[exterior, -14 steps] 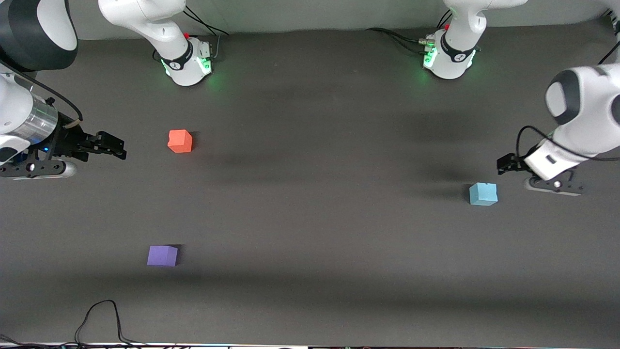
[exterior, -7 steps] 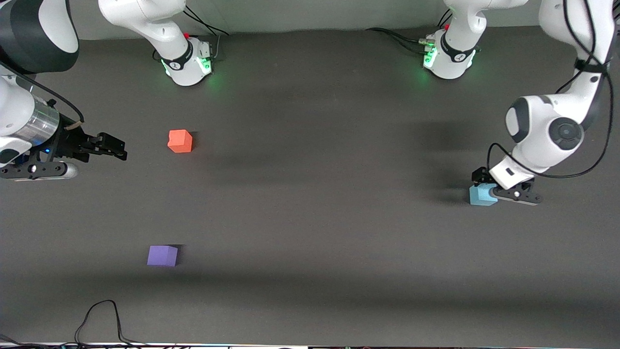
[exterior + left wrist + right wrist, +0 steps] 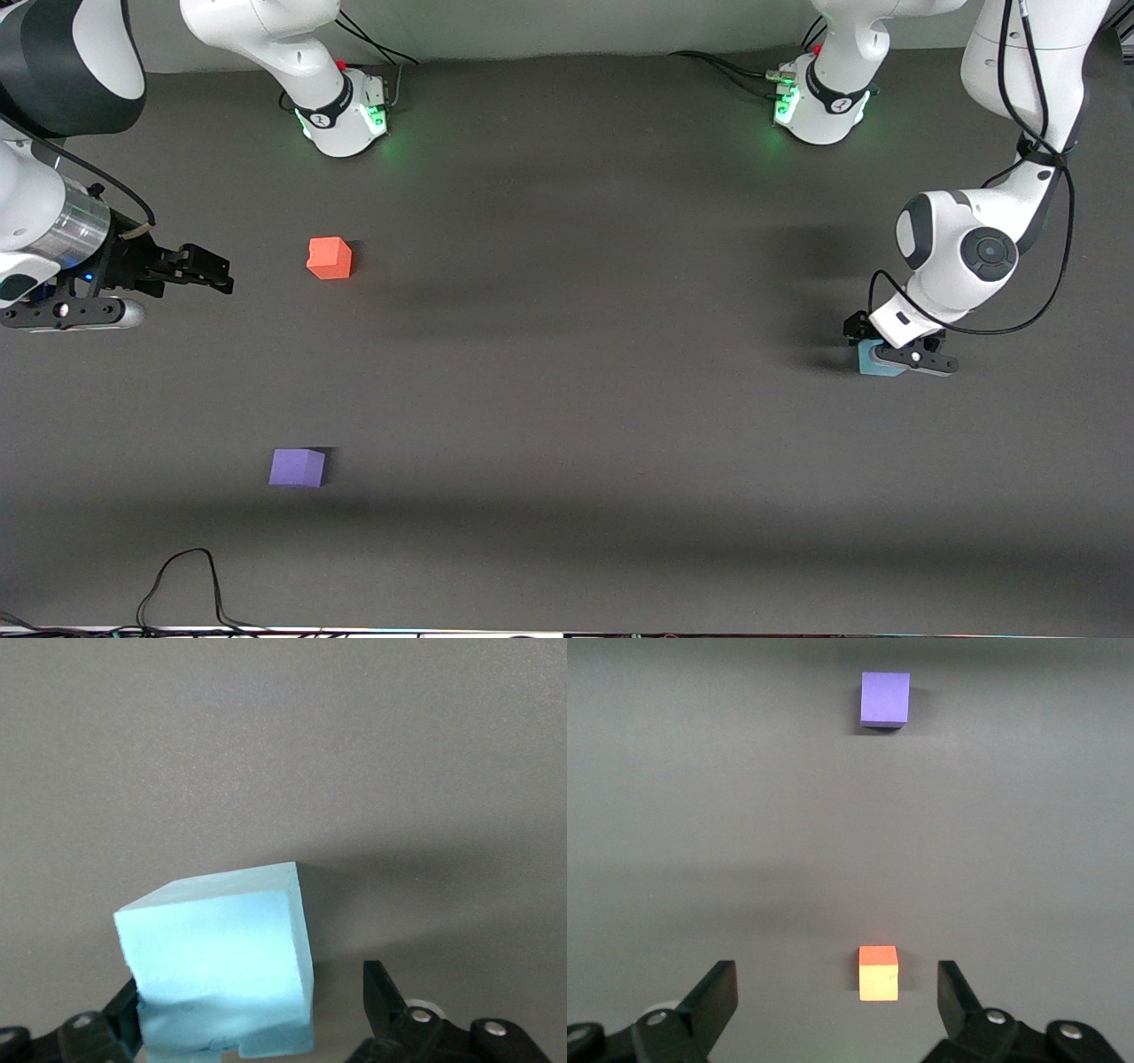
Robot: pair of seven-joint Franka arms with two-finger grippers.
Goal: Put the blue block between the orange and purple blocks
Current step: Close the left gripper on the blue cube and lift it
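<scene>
The light blue block (image 3: pixel 873 368) rests on the dark table toward the left arm's end. My left gripper (image 3: pixel 884 351) is down over it and hides most of it in the front view. The left wrist view shows the blue block (image 3: pixel 217 966) between the open jaws of the left gripper (image 3: pixel 252 992), close against one finger and clear of the other finger (image 3: pixel 379 988). The orange block (image 3: pixel 330 258) and purple block (image 3: pixel 297 467) sit toward the right arm's end, the purple nearer the front camera. My right gripper (image 3: pixel 220 273) waits open above the table at that end. Past the right gripper (image 3: pixel 835 979), the right wrist view shows the orange block (image 3: pixel 878 973) and the purple block (image 3: pixel 884 698).
The two arm bases (image 3: pixel 341 111) (image 3: pixel 819 102) stand along the table's edge farthest from the front camera. A black cable (image 3: pixel 182 580) loops at the edge nearest that camera, toward the right arm's end. Bare dark table (image 3: pixel 576 372) lies between the blocks.
The left arm has swung in from the table's end and lowered its open gripper around the blue block. The right arm and all three blocks have stayed put.
</scene>
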